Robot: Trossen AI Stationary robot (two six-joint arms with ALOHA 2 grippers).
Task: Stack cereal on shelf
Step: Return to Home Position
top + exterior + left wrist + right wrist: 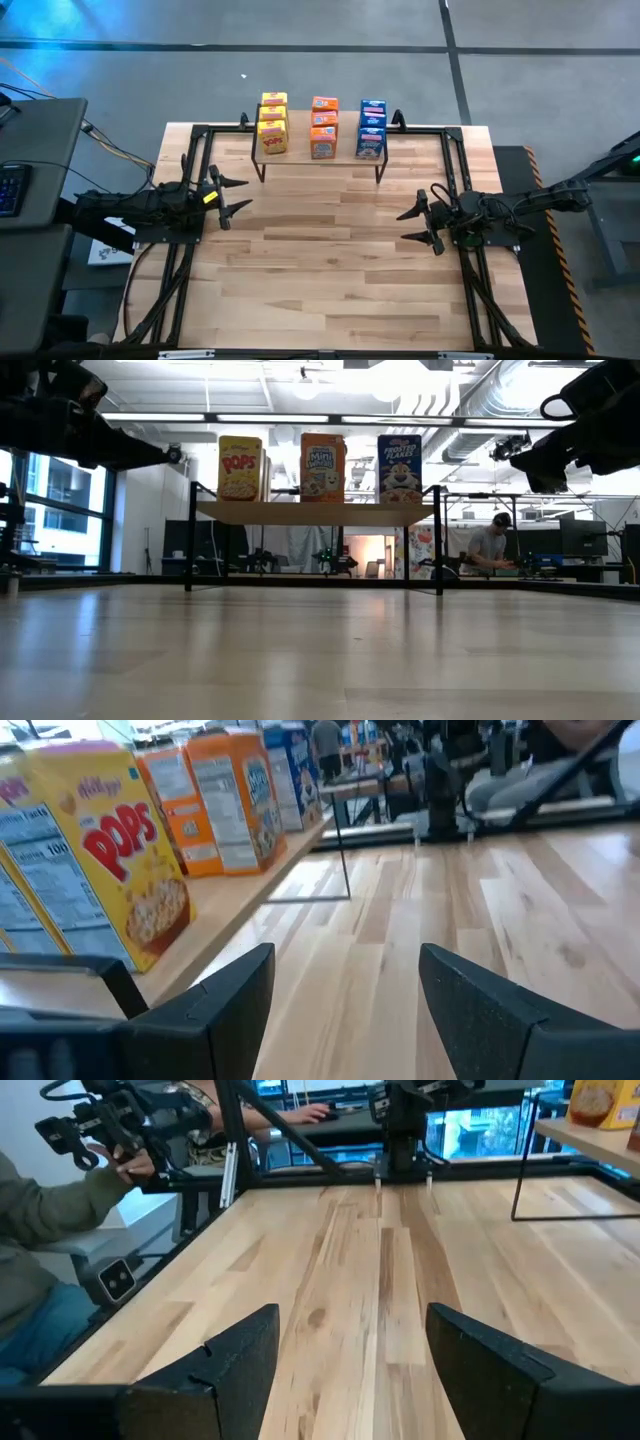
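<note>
Bare bench (330, 270) in the foreground; no cereal lies on it. At mid-bench the two arms face each other across the open boards. The left hand (238, 195) is beside the left rail, jaws spread wide and holding nothing. The right hand (407, 226) is beside the right rail, likewise wide and empty. Beyond both hands, at the far edge of the bench, stands the shelf (315, 512), its long axis running left to right across the bench. On its plank all the cereal stands upright in three columns, each about three boxes deep and running front to back: yellow Pops boxes (273, 125) at the left, orange Mini-Wheats boxes (323, 128) in the middle, blue Frosted Flakes boxes (371, 128) at the right. The columns stand apart with bare plank between them. The left hand is the nearer to the yellow column, the right hand to the blue. Judgement: the stacking looks complete, so the remaining move leads each hand back toward its own side, away from the shelf, with nothing in its path
</note>
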